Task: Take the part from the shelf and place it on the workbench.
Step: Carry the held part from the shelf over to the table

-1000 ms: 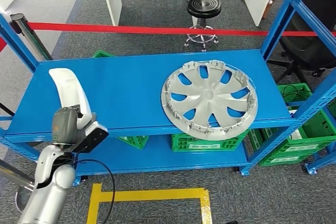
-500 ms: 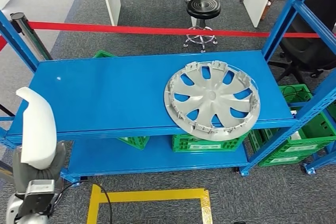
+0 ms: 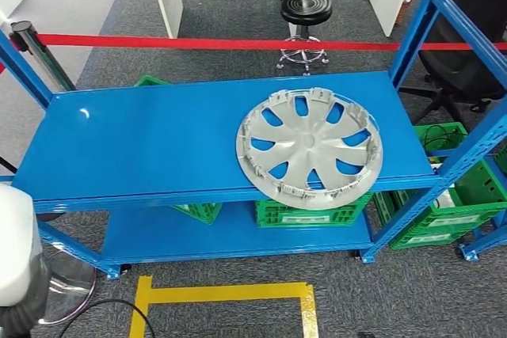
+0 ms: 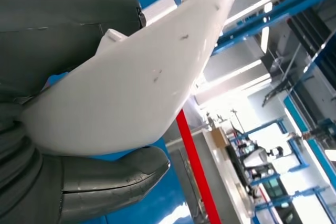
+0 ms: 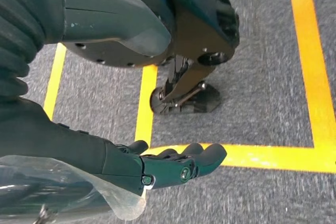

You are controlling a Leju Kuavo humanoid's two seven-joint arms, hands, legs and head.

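Observation:
The white curved plastic part (image 3: 13, 244) sits at the lower left corner of the head view, off the blue shelf (image 3: 150, 140). My left hand (image 3: 25, 300) holds it from below. In the left wrist view the white part (image 4: 130, 87) lies clamped between the grey thumb (image 4: 115, 179) and the rest of my left hand (image 4: 59, 24). My right hand (image 5: 130, 163) hangs over the floor with its fingers stretched out and nothing in it.
A silver wheel cover (image 3: 309, 146) lies on the shelf's right half, overhanging the front edge. Green crates (image 3: 310, 213) stand on the lower level and at the right (image 3: 460, 195). Red tape (image 3: 227, 43) and a black stool (image 3: 306, 10) lie behind. Yellow floor lines (image 3: 227, 297) mark the carpet.
My left arm has drawn back and down to the lower left with the white part, away from the shelf's front edge. The view has shifted slightly.

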